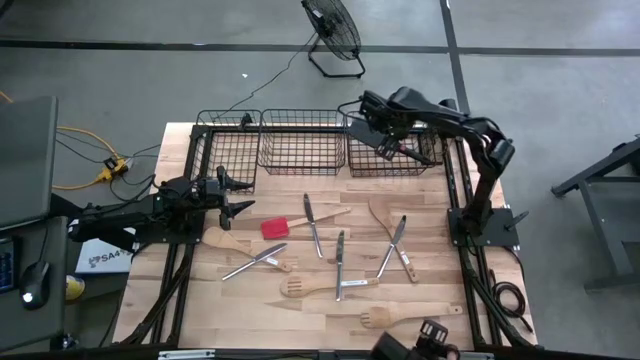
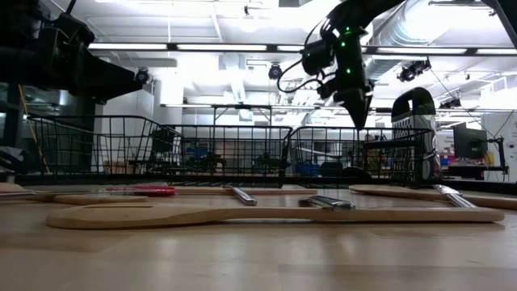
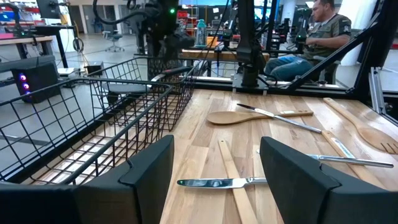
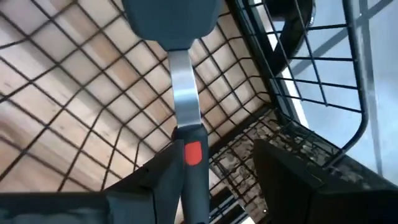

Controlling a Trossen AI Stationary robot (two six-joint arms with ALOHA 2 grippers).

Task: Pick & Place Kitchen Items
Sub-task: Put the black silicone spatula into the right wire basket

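Table (image 1: 300, 310) pale wood, matt; knife (image 3: 221, 182) glossy metal; baskets (image 1: 300, 140) black wire.

Three wire baskets (image 1: 301, 142) stand in a row along the counter's (image 1: 200, 310) far edge. The utensils (image 1: 340, 262) lie scattered before the baskets. The right tool (image 1: 385, 142) hangs over the rightmost basket.

- black-handled tool (image 4: 184, 118): dark blade, silver neck, red mark on handle, resting on the basket below open dark fingers (image 4: 292, 180)
- black wire basket (image 4: 74, 81): beneath, wooden tabletop visible through mesh
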